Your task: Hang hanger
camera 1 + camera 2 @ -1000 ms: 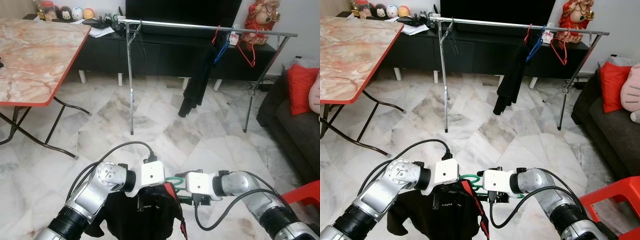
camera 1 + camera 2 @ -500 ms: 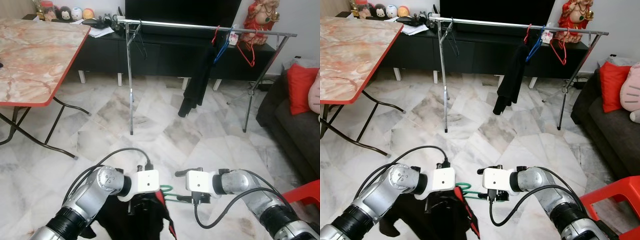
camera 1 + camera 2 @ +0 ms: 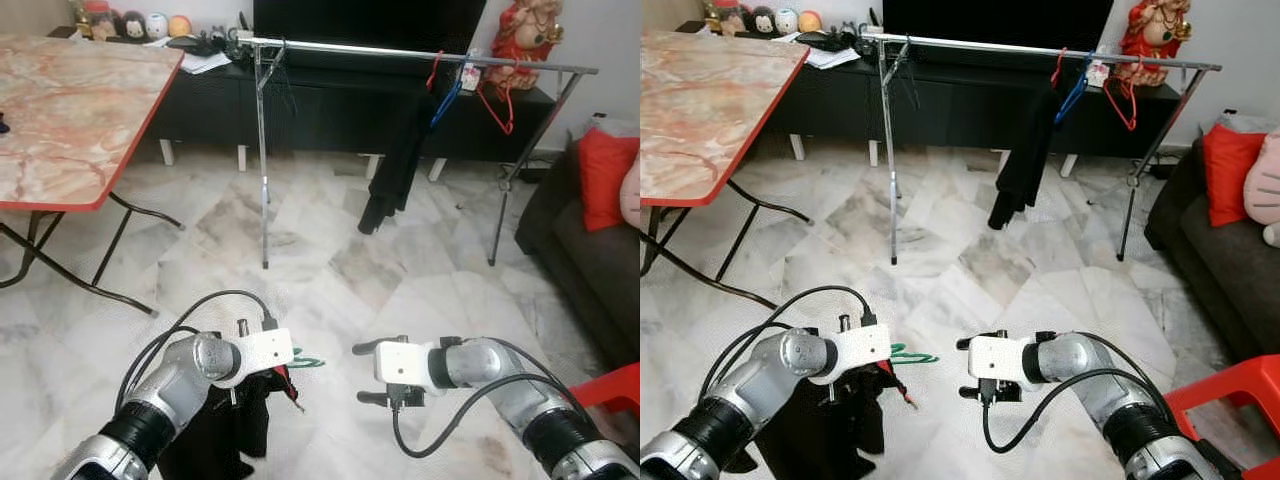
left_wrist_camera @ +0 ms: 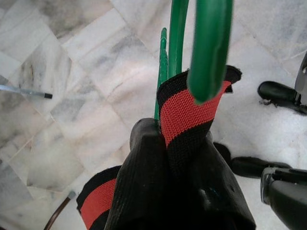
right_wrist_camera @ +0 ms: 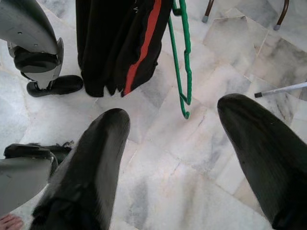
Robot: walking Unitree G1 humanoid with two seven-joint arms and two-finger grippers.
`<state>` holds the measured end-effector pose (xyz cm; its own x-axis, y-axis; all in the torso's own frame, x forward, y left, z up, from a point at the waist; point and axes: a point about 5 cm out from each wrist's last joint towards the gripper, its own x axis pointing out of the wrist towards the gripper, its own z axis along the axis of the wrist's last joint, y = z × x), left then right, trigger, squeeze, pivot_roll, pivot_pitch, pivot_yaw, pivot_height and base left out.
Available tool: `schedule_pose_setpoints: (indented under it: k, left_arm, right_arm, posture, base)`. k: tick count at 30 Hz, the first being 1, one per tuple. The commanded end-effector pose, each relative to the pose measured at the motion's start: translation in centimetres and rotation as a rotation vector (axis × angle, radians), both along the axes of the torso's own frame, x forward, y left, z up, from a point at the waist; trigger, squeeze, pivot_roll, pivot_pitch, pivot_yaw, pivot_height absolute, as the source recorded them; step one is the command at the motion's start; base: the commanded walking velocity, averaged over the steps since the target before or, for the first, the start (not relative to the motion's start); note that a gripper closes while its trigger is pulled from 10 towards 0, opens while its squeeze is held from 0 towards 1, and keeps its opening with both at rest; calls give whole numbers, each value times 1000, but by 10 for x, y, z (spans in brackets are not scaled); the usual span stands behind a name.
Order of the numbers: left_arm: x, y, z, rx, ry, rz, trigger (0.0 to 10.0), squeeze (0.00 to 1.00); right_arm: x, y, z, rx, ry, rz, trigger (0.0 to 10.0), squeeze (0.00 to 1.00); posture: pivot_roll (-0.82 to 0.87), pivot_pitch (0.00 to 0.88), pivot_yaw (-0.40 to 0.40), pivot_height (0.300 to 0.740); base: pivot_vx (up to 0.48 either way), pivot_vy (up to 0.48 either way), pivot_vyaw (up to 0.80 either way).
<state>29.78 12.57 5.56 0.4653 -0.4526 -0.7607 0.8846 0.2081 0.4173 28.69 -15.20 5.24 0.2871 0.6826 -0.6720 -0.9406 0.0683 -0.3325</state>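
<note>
A green hanger [image 3: 306,362] carries a black garment with red trim [image 3: 222,432] low over the floor. My left gripper [image 3: 854,378] is shut on the hanger's neck and the garment's collar [image 4: 182,115], and its fingers [image 4: 142,187] are pressed against the cloth. The hanger's bare arm points toward my right gripper [image 3: 369,373], which stands open a short way to the right with nothing in it. In the right wrist view the hanger [image 5: 184,62] and garment [image 5: 120,43] hang beyond the spread fingers [image 5: 98,163]. The metal clothes rail [image 3: 400,52] stands across the room.
On the rail hang a blue hanger [image 3: 446,98], a red hanger [image 3: 497,103] and a black garment [image 3: 393,165]. A marble-topped folding table [image 3: 70,110] is on the left. A dark sofa with a red cushion [image 3: 605,168] and a red stool [image 3: 612,385] are on the right.
The right gripper has let go of the hanger's bare arm and now stands apart from it. The left gripper has swung left and down with the hanger and garment.
</note>
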Motion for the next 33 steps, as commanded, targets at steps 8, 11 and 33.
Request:
schedule_pose_setpoints:
  k: [8, 11, 33]
  left_arm:
    - [3, -8, 3, -10, -12, -31, 10000, 0]
    - [2, -9, 3, -15, -6, -35, 10000, 0]
    - [0, -13, 5, -47, 17, -57, 10000, 0]
  right_arm:
    - [-4, -2, -1, -8, 25, 15, 10000, 1000]
    - [-4, -2, -1, -8, 31, 19, 10000, 1000]
    - [-6, -1, -1, -12, 23, 38, 0, 0]
  posture:
    - [-15, 0, -153, 740]
    - [-14, 0, -153, 740]
    - [-15, 0, -157, 740]
  base:
    - [0, 0, 0]
    - [0, 0, 0]
    - [0, 0, 0]
